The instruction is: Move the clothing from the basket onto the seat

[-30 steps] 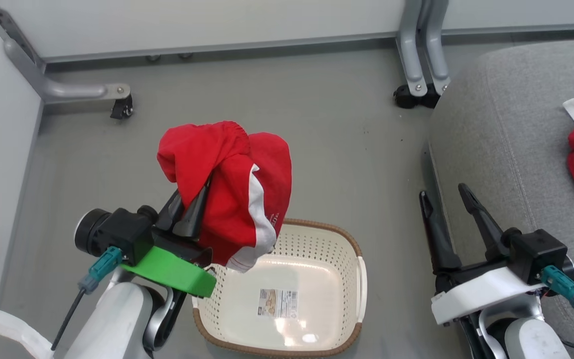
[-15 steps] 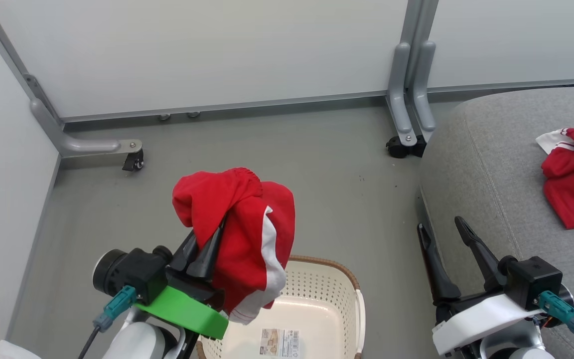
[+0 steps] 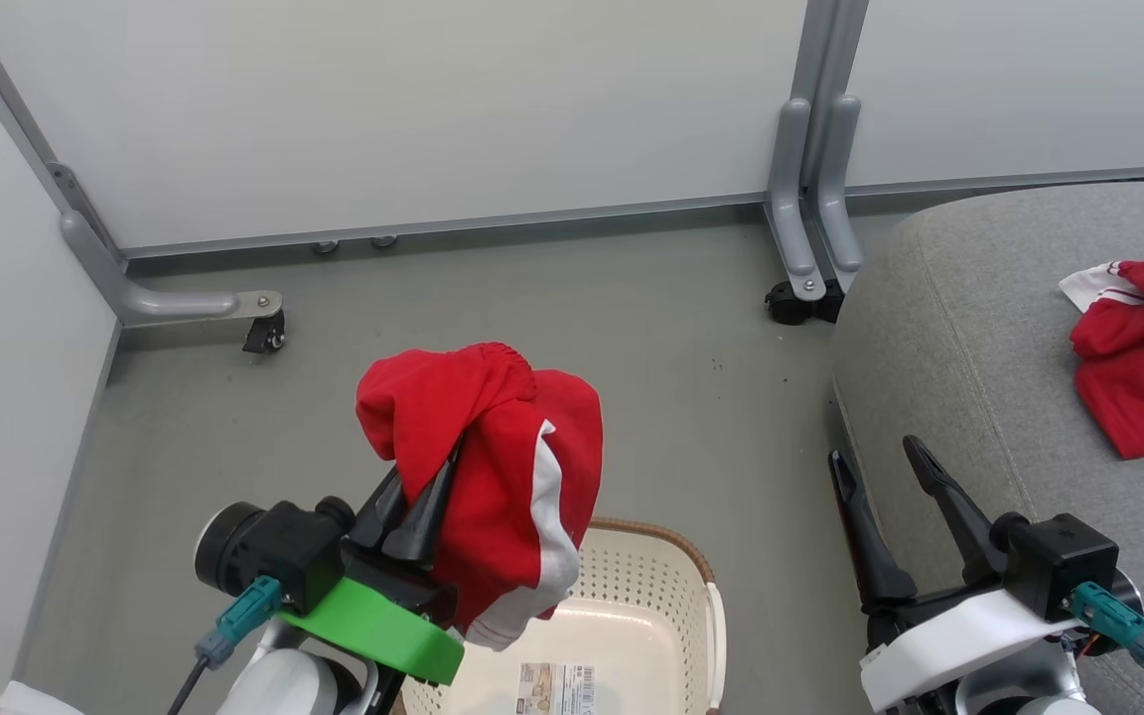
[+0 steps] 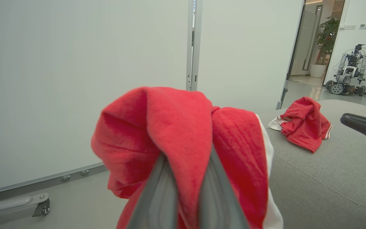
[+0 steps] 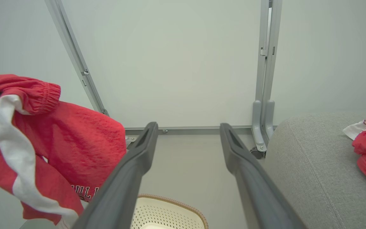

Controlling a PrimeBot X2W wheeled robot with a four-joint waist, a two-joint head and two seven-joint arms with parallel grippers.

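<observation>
My left gripper (image 3: 443,462) is shut on a red garment with a white stripe (image 3: 502,477), which hangs in the air above the left rim of the cream basket (image 3: 656,586). The fabric drapes over both fingers (image 4: 160,190) in the left wrist view, where the garment (image 4: 183,133) covers their tips. A second red garment (image 3: 1143,357) with white trim lies on the grey seat (image 3: 969,328) at the right. My right gripper (image 3: 875,452) stands open and holds nothing, at the seat's left edge. The basket's inside shows only a label.
White partition panels stand behind, with a grey post foot and castor (image 3: 795,298) near the seat's corner and another castor (image 3: 264,333) at the left. Grey floor (image 3: 493,298) lies between them. Another robot (image 4: 348,71) stands far off through a doorway.
The head camera has tilted up, so the basket has slid down the picture. The left gripper still holds the red garment high; it has drifted slightly right. The right gripper stays open.
</observation>
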